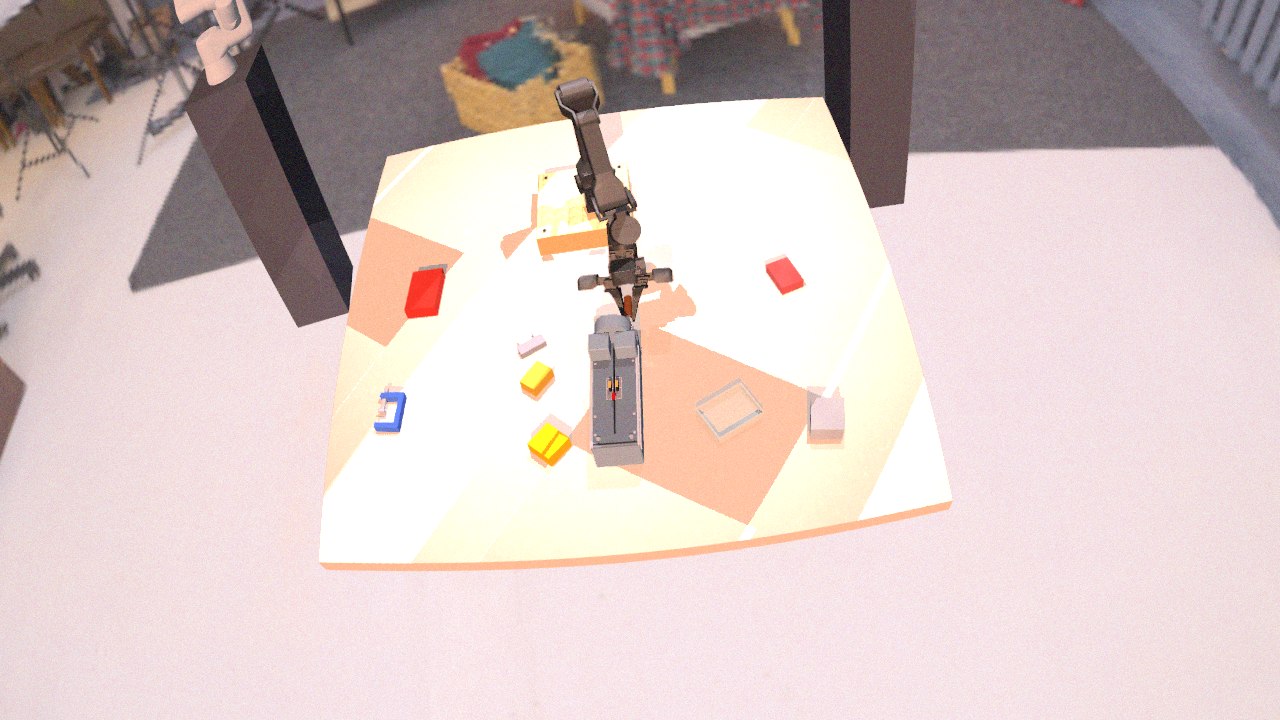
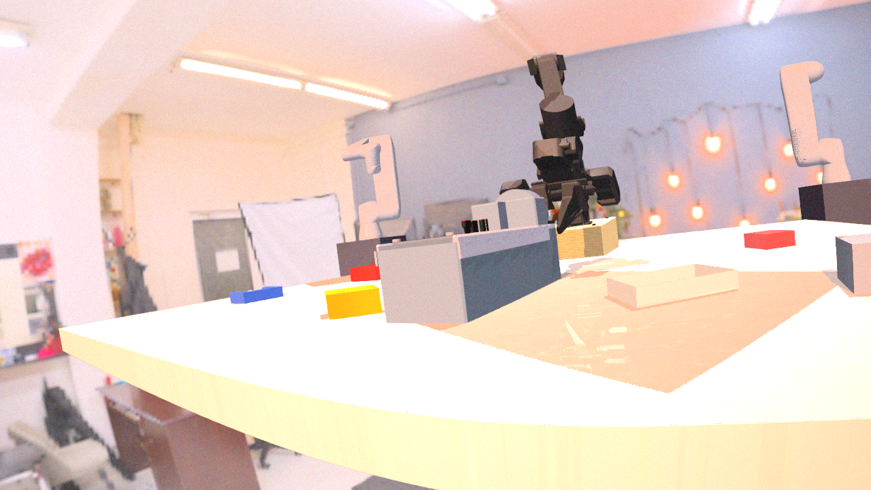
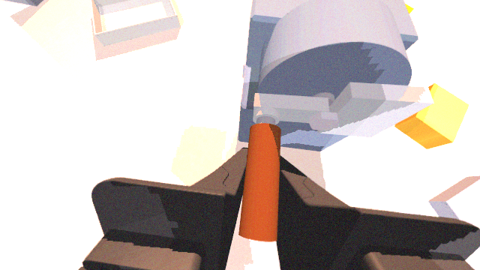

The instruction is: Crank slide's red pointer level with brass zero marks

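The grey machine (image 1: 617,454) (image 2: 426,280) stands in the middle of the table, with a round housing and a crank arm (image 3: 292,106) at its end toward the robot. My gripper (image 1: 628,313) (image 3: 257,155) is shut on the crank's orange handle (image 3: 260,210). In the exterior view the gripper (image 2: 566,228) is behind the machine's far end and the handle is mostly hidden. The small red pointer (image 1: 614,395) shows on the machine's top slot, at or just on the near side of the brass marks (image 1: 614,385). It is too small to tell whether they are exactly level.
An open tray (image 1: 729,410) (image 2: 669,286) and a pale block (image 1: 827,418) lie right of the machine. Yellow blocks (image 1: 537,378) (image 1: 548,444) and a small grey piece (image 1: 531,345) lie left. Red blocks (image 1: 425,292) (image 1: 785,274), a blue piece (image 1: 398,411) and a wooden box (image 1: 571,241) lie farther off.
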